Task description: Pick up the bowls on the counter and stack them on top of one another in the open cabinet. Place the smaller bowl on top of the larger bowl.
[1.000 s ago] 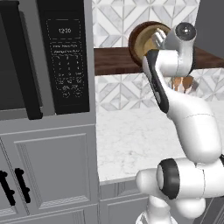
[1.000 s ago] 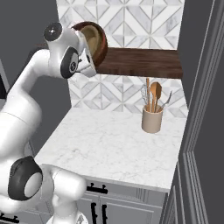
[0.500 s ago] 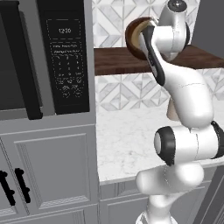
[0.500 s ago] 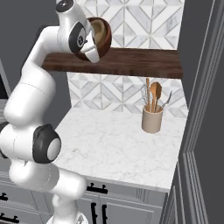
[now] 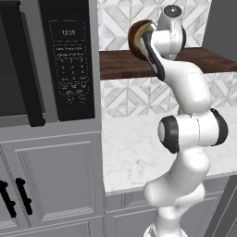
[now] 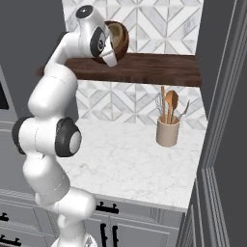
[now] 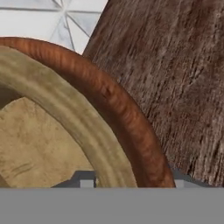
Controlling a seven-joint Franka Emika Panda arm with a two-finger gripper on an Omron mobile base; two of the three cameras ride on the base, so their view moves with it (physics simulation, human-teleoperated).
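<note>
My gripper (image 6: 109, 52) (image 5: 149, 42) (image 7: 131, 180) is up at the level of the open cabinet (image 6: 144, 70) (image 5: 121, 65), a dark wood shelf board against the tiles. It is shut on the rim of the larger bowl (image 6: 120, 39) (image 5: 135, 38) (image 7: 118, 109), which is dark reddish-brown and tipped on its side above the board's left part. In the hand view the light tan rim of the smaller bowl (image 7: 57, 113) lies just inside the brown rim, nested in it. One fingertip sits inside the tan rim and the other outside the brown one.
A beige utensil crock (image 6: 168, 131) with spoons and a whisk stands at the back right of the white counter (image 6: 125, 159) (image 5: 134, 152). A black microwave (image 5: 69, 65) in a grey tall unit stands left of the shelf. A grey wall panel (image 6: 222, 120) closes the right side.
The arm has straightened upward, its elbow now stacked above the base. The held bowl stayed at shelf height and shifted a little deeper in over the board, toward the tiles.
</note>
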